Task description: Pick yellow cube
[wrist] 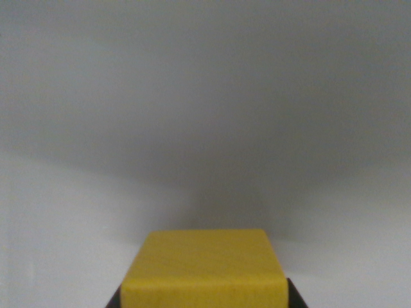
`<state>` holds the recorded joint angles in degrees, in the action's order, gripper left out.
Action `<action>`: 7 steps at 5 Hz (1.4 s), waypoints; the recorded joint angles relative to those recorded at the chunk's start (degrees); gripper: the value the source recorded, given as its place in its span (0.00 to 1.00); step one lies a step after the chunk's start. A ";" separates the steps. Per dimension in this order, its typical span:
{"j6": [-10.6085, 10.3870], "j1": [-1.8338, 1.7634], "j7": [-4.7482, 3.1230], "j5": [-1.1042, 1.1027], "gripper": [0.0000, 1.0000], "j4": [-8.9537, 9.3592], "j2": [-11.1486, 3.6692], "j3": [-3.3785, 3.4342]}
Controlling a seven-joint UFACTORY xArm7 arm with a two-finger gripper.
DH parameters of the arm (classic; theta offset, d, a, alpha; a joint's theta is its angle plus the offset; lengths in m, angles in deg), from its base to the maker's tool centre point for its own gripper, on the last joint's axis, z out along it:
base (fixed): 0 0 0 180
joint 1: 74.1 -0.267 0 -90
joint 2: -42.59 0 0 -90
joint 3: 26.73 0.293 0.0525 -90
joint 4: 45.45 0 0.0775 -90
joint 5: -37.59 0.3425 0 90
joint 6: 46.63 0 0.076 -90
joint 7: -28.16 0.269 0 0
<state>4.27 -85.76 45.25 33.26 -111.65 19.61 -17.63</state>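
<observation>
cube: yellow cube (204,266) sits bottom centre, dark gripper (204,296) tips hugging both sides
jaws: look clamped on it
tip: lift straight, slow, no twisting

Wrist view. Background is 1 plain, pale grey-white surface (205,96) filling nearly the whole picture; cannot tell whether it is counter or wall. No seams, edges, texture or markings show. Lighting is soft and uneven: the upper band reads darker grey, and the lower left and lower right corners are brighter. A broad, diffuse shadow (212,192) spreads across the middle, darkest at lower centre.
</observation>
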 joint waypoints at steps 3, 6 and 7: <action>1.86 0.03 -0.09 0.14 1.00 -1.27 0.60 0.05; 6.10 0.09 -0.28 0.45 1.00 -4.17 1.96 0.18; 6.10 0.09 -0.28 0.45 1.00 -4.17 1.96 0.18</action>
<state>10.37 -85.67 44.97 33.71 -115.82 21.57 -17.45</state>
